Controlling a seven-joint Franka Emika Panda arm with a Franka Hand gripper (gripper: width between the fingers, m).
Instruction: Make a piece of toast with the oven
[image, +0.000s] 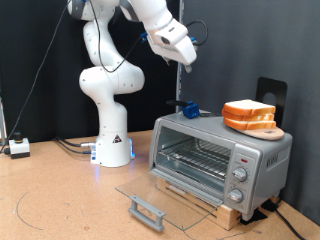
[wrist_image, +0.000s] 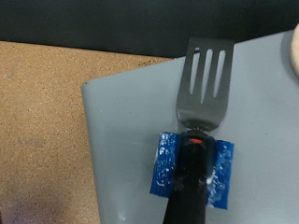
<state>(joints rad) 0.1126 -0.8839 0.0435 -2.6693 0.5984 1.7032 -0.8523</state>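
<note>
The silver-grey oven stands at the exterior view's right on a wooden board. Its glass door lies open and flat, and no bread shows on the wire rack. A stack of bread slices sits on a wooden plate on the oven's top. No single slice of toast shows apart from it. A grey spatula with a black handle in a blue holder lies on the oven top. My gripper hangs well above the spatula, holding nothing. Its fingers do not show in the wrist view.
The robot's white base stands at the exterior view's middle left on a cork-brown table. A small black-and-white box and cables lie at the left. A black stand rises behind the bread. The open door's handle sticks out in front.
</note>
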